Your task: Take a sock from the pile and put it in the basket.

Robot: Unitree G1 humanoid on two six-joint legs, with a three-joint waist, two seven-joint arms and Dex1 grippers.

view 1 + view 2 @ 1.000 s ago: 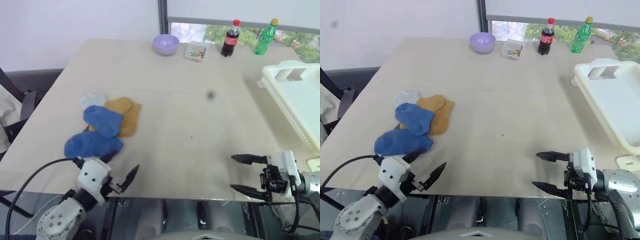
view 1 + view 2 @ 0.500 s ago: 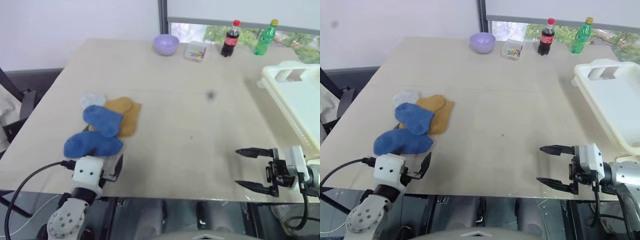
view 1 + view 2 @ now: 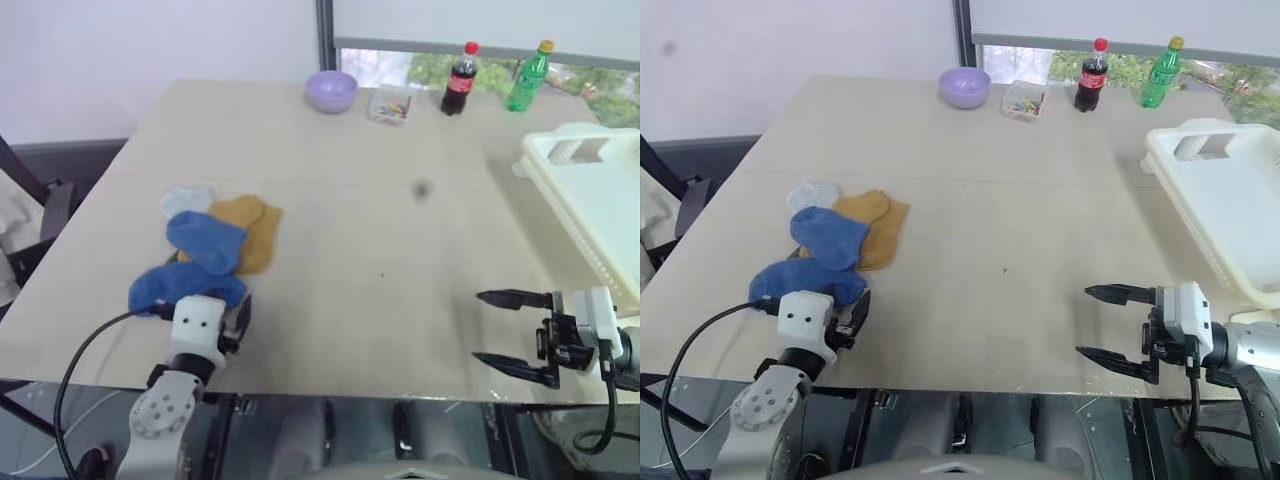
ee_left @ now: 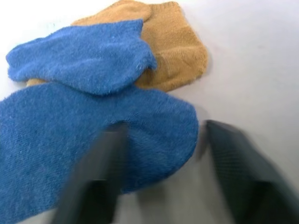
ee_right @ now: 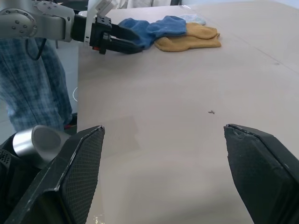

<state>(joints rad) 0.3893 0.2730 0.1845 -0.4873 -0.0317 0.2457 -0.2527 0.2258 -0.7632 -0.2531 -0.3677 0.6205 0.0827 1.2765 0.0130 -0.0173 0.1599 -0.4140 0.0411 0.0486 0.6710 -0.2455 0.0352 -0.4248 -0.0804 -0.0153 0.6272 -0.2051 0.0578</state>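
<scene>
At the table's near edge, toward seven o'clock, the left gripper (image 4: 159,154) straddles the nearest royal-blue sock (image 4: 88,135) of the pile (image 3: 205,250), jaws parted, nothing held. Right gripper (image 3: 510,327) open; basket (image 3: 590,190) at three o'clock. Risk: the overlapping second blue sock (image 4: 84,60) drags along.

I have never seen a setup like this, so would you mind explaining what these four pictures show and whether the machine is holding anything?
It is a two-armed robot at a table. Two pictures come from its head cameras; the other two look along each gripper. On the table lie a pile of socks, a lilac bowl, a small clear box and two bottles; a white basket stands on the right. The left gripper straddles the edge of a blue sock, not yet gripping it. The right gripper hangs open, empty.
</scene>
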